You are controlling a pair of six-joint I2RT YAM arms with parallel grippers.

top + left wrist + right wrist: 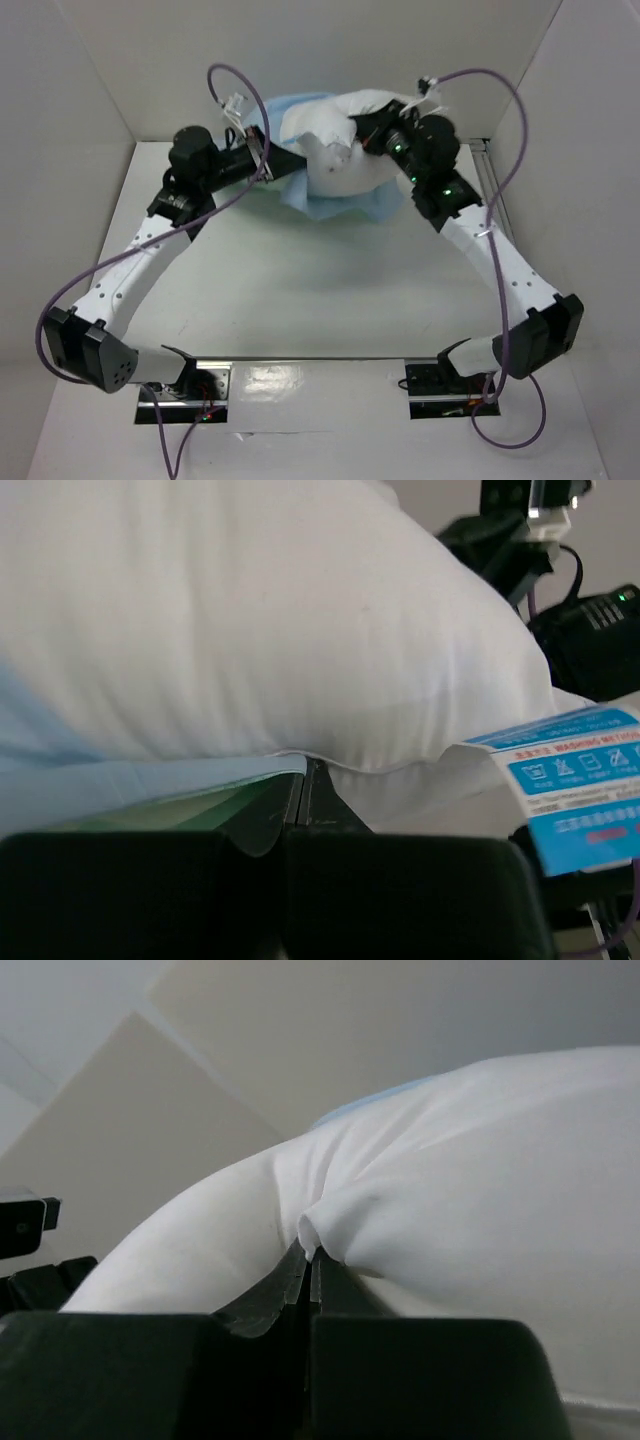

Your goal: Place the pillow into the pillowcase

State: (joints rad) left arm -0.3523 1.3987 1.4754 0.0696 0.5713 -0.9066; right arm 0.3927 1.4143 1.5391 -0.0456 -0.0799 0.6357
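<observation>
The white pillow (335, 165) is held up above the back of the table, partly over the pale blue pillowcase (345, 208). My left gripper (270, 160) is at the pillow's left side. In the left wrist view the left gripper (303, 772) is shut on the edge of the pillowcase (130, 785), right under the pillow (260, 620). The pillow's blue-and-white label (580, 780) hangs at the right. My right gripper (358, 138) is on top of the pillow. In the right wrist view the right gripper (311, 1258) is shut on a pinched fold of the pillow (480, 1190).
White walls (90, 110) enclose the table at the back and both sides. Purple cables (500, 100) loop above both arms. The right arm's black wrist (590, 630) shows close behind the pillow in the left wrist view.
</observation>
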